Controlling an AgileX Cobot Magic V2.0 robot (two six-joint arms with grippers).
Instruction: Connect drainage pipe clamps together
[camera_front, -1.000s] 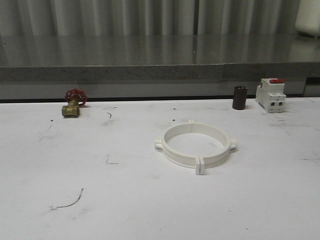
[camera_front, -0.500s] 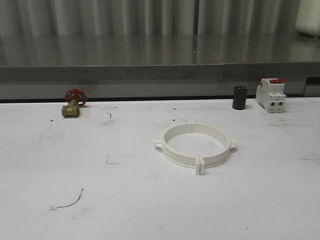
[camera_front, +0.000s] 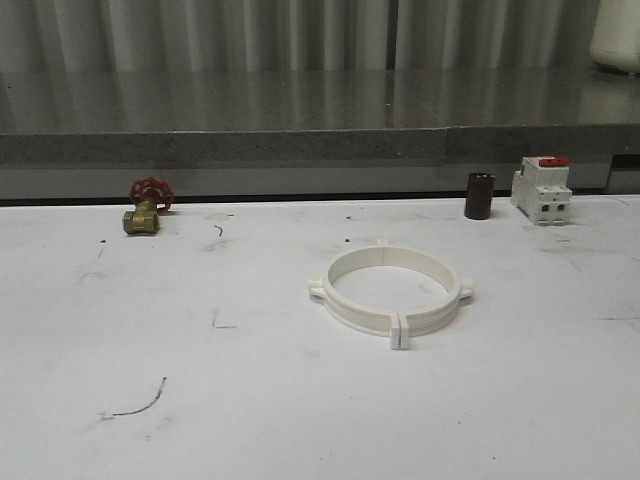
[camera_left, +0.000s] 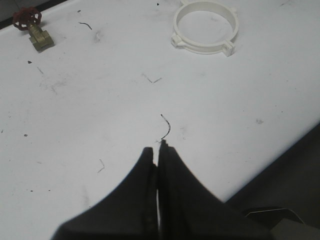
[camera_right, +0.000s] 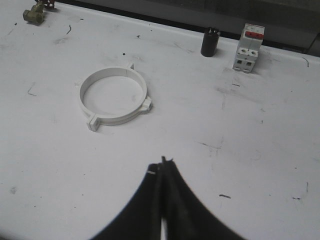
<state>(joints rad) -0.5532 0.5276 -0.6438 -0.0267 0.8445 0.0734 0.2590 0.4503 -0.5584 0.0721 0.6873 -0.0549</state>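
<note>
Drainage pipe clamps (camera_front: 389, 288) ringed together right of brass valve (camera_front: 142, 219); both grippers, left gripper (camera_left: 158, 150) and right gripper (camera_right: 163, 165), clenched empty, well apart from them.

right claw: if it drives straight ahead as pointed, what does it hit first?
Probably bare white table. The shut right claw points between the white plastic clamp ring and the dark cylinder; depth is unclear.
</note>
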